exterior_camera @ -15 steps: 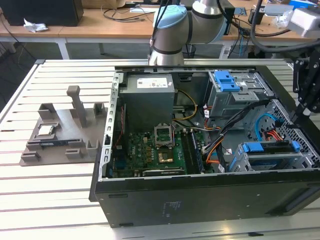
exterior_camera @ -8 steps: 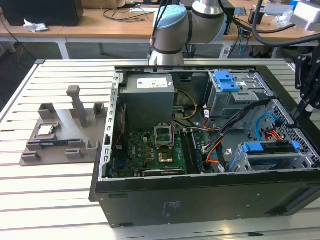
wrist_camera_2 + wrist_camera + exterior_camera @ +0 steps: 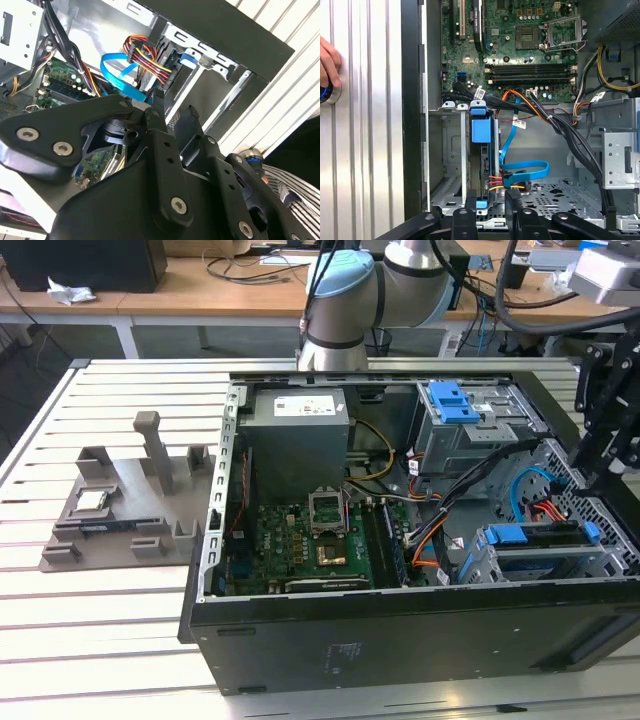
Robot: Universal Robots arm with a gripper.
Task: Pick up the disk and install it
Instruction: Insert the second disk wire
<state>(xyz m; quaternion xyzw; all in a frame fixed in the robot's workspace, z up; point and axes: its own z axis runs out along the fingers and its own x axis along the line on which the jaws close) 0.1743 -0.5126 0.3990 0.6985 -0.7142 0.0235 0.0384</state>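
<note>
You are at the install step: your claw hangs with its 2 fingers open and empty just above the disk, which already stands in its bay at 4 o'clock inside the computer case, so move gently.

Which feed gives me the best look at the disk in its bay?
First wrist view: the disk sits edge-on in the bay, blue rail visible. The exterior view shows it small at the case's right end. The second wrist view has the end effector blocking it.
</note>
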